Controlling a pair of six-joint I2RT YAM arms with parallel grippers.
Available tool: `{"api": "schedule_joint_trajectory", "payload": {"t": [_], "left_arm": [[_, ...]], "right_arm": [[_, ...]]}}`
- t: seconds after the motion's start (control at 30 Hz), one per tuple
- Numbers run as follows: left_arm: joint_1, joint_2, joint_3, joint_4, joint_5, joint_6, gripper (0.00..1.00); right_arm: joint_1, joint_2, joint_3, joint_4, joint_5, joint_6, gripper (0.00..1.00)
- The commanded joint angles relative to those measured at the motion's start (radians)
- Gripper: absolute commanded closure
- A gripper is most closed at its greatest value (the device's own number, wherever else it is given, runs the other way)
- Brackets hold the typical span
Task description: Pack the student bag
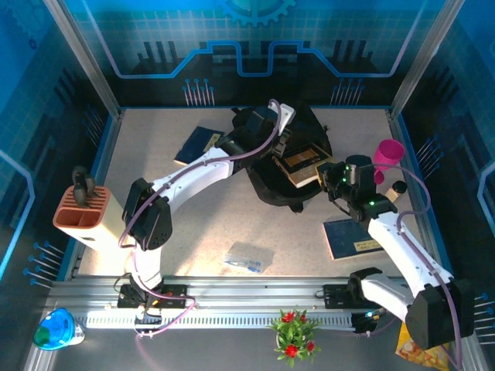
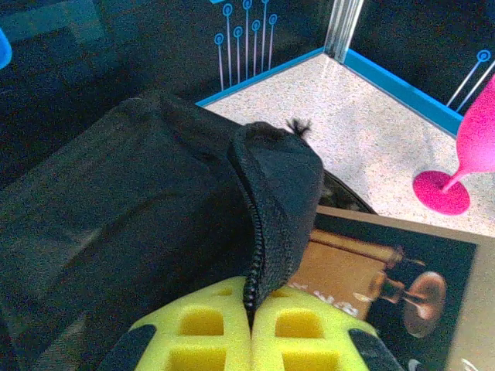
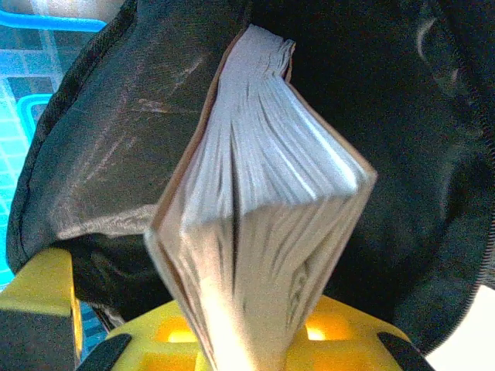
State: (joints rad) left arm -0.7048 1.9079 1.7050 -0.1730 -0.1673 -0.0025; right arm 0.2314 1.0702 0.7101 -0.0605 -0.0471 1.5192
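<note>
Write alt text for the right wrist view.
The right gripper clamps a thick book by its fanned pages, holding it in the open mouth of the black student bag, whose lining surrounds it.

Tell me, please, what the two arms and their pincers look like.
The left arm and right arm have white links with bulky black joints; a thin lilac cable runs along each. The left pincer and right pincer have bright yellow fingers with square recesses. Small green lights glow on the right wrist.
</note>
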Motion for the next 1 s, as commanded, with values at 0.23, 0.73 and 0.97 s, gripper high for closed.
{"api": "schedule_joint_trajectory", "payload": {"t": [0.23,0.73,0.97], "left_arm": [[-0.015,-0.105,-0.031,0.146,0.043,-0.067,1.00],[-0.015,-0.132,-0.054,0.150,0.064,-0.100,1.00],[-0.014,-0.128,-0.068,0.126,0.056,-0.122,1.00]], "right_arm": [[0.031,0.203,-0.015,0.467,-0.008,0.102,0.97],[0.063,0.406,0.008,0.748,-0.019,-0.010,0.97],[0.071,0.588,0.111,0.651,0.058,-0.067,0.93]]}}
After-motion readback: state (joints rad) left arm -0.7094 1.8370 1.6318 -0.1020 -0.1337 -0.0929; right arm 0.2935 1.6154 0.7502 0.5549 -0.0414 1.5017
